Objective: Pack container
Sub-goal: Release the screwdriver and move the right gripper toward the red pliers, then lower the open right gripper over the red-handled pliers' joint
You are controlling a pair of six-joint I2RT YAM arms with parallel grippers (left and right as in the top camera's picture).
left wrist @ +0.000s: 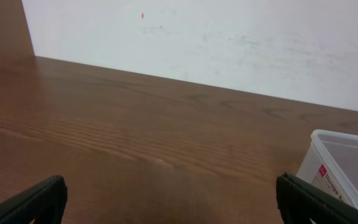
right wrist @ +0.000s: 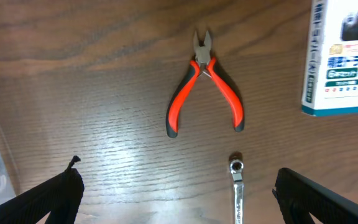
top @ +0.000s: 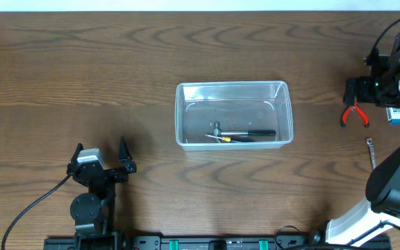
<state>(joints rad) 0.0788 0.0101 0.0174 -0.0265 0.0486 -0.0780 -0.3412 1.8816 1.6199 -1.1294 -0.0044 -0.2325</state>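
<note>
The container point(top: 232, 85), a clear plastic tub with rounded corners, stands upright near the middle of the wooden table point(top: 82, 62). Inside it, along the near wall, lie a small hammer point(top: 245, 132) with a black handle and a slim tool point(top: 224, 139) with a yellow part. The two are close together, but I cannot tell whether they touch. Far to the right, well apart from the tub, red-handled pliers point(right wrist: 182, 102) lie flat with their handles spread. A metal wrench point(right wrist: 237, 186) lies near the handle ends without touching them, and a blue-and-white box point(right wrist: 344, 62) lies beside the pliers toward the table's right edge. The right gripper point(right wrist: 179, 200) hangs above the pliers, its fingers spread wide and holding nothing. The left gripper point(top: 101, 148) is at the near left of the table, well apart from the tub, its fingers also wide and empty.
</note>
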